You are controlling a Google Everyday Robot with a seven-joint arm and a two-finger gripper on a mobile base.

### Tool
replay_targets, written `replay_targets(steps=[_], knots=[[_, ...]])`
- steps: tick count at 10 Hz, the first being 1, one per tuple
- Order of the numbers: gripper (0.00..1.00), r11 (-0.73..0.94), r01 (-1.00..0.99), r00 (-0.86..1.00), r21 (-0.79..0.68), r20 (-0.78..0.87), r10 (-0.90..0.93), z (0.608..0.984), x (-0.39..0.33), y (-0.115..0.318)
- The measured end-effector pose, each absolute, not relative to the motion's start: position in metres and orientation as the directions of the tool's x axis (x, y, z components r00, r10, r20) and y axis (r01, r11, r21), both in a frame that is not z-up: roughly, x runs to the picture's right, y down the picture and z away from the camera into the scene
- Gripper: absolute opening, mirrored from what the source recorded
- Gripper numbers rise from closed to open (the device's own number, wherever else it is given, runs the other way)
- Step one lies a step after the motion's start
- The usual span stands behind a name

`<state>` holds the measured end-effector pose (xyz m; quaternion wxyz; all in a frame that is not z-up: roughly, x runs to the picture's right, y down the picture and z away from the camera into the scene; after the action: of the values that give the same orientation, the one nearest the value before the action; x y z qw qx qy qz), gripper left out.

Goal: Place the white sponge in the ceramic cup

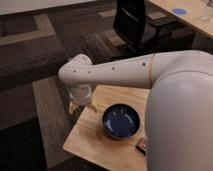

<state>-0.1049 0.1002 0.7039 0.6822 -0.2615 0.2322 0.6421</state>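
My white arm reaches from the right across the small wooden table (92,145). My gripper (77,106) hangs below the elbow-like wrist joint, over the table's far left corner. Its open fingers show below the wrist. The white sponge and the ceramic cup do not show; the arm hides part of the table.
A wide dark blue bowl (121,121) sits mid-table, right of the gripper. A dark packet with orange markings (142,146) lies at the table's near right, partly behind my arm. A black office chair (132,22) and a second table (185,12) stand beyond. Patterned carpet surrounds the table.
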Motion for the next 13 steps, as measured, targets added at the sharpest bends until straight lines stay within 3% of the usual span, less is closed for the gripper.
replay_targets(steps=[9,13], knots=[[0.65,0.04,-0.997,0.069,-0.06,-0.652,0.755,0.704,-0.105,0.1],[0.65,0.096,-0.993,0.115,-0.064,-0.622,0.775,0.711,-0.06,0.073]])
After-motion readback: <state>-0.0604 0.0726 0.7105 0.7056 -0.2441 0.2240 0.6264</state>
